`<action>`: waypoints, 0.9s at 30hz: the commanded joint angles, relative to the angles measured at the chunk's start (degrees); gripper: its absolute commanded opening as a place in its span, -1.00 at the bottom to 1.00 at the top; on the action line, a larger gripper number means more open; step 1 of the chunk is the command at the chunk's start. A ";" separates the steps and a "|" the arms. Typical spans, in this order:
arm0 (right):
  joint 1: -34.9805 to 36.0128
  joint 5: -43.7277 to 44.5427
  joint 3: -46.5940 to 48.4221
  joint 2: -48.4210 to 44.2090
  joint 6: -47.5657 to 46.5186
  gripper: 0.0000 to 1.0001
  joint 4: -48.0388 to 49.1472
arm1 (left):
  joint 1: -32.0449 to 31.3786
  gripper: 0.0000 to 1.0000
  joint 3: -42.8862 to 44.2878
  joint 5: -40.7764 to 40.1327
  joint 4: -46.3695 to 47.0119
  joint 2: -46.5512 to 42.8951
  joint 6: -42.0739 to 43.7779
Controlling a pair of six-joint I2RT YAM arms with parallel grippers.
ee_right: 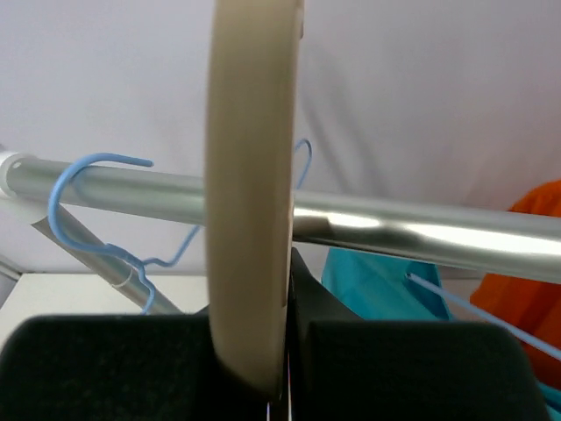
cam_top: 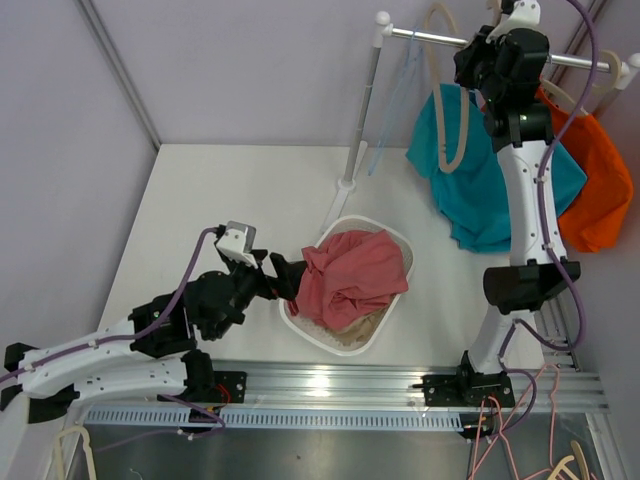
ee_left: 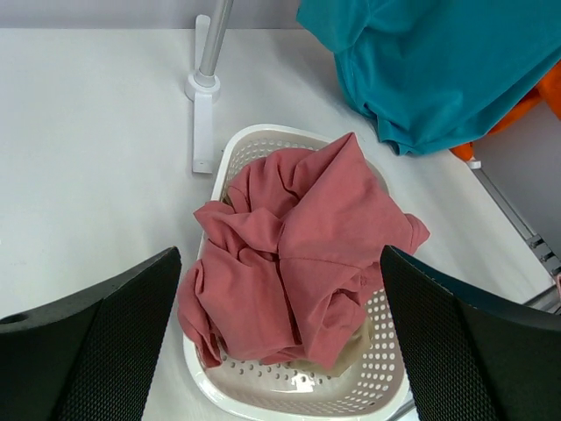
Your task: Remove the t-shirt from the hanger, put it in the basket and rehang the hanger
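Observation:
A crumpled red t-shirt (cam_top: 350, 275) (ee_left: 298, 254) lies heaped in the white perforated basket (cam_top: 388, 228) (ee_left: 263, 133), over a beige cloth. My left gripper (cam_top: 281, 276) (ee_left: 280, 260) stands open at the basket's left side, its jaws wide apart, nothing between them. Up at the rack's rail (cam_top: 440, 38) (ee_right: 421, 232), my right gripper (cam_top: 478, 62) (ee_right: 285, 351) is shut on a bare beige hanger (cam_top: 450, 105) (ee_right: 252, 175), which crosses in front of the rail.
A teal shirt (cam_top: 480, 195) (ee_left: 438, 70) and an orange one (cam_top: 598, 180) hang from the rail at the right. A thin blue hanger (cam_top: 395, 100) (ee_right: 88, 202) hooks the rail's left end. The rack's post (cam_top: 362, 110) (ee_left: 210, 53) stands behind the basket.

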 commanded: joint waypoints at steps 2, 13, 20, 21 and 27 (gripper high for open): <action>3.24 7.44 12.08 7.85 -2.41 -1.00 -3.65 | -0.21 0.99 -0.08 -2.08 -2.21 -1.11 0.05; 9.67 16.27 12.80 12.08 -5.85 -1.00 -2.33 | -0.21 0.99 -0.78 -3.13 -3.35 -2.43 0.32; 9.93 17.32 10.60 9.37 -5.06 -0.37 -4.09 | -0.21 0.99 -1.57 -3.40 -3.18 -3.05 0.31; 10.02 17.58 9.56 8.49 -5.23 -0.36 -4.70 | -0.21 0.99 -1.75 -3.40 -3.09 -3.05 0.23; 8.36 16.64 4.63 -2.22 -5.15 -0.24 -8.39 | -0.21 0.99 -1.75 -2.96 -2.65 -2.70 0.05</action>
